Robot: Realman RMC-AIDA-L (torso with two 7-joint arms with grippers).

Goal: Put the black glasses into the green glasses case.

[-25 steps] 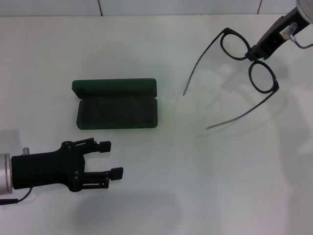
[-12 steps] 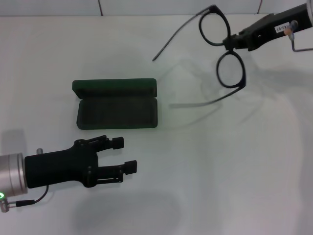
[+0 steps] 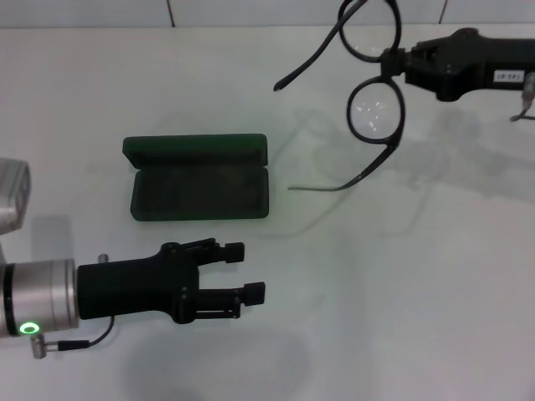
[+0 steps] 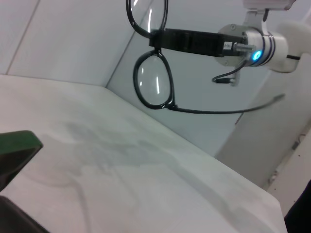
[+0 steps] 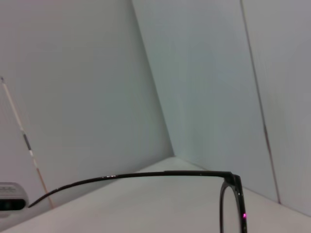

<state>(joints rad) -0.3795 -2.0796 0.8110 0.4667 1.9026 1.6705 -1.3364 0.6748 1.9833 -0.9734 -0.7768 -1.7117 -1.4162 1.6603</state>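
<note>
Black glasses point(image 3: 374, 92) hang in the air above the white tabletop point(image 3: 401, 276), pinched at the bridge by the right gripper point(image 3: 391, 60), which reaches in from the right; both temple arms are unfolded and point toward the left. The green glasses case point(image 3: 199, 178) lies open on the tabletop, well apart from them. The left gripper point(image 3: 242, 271) hovers just in front of the case, fingers parted, holding nothing.

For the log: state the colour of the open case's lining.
Dark greyish green, darker than the shell of the green glasses case; best seen in the head view.
</note>
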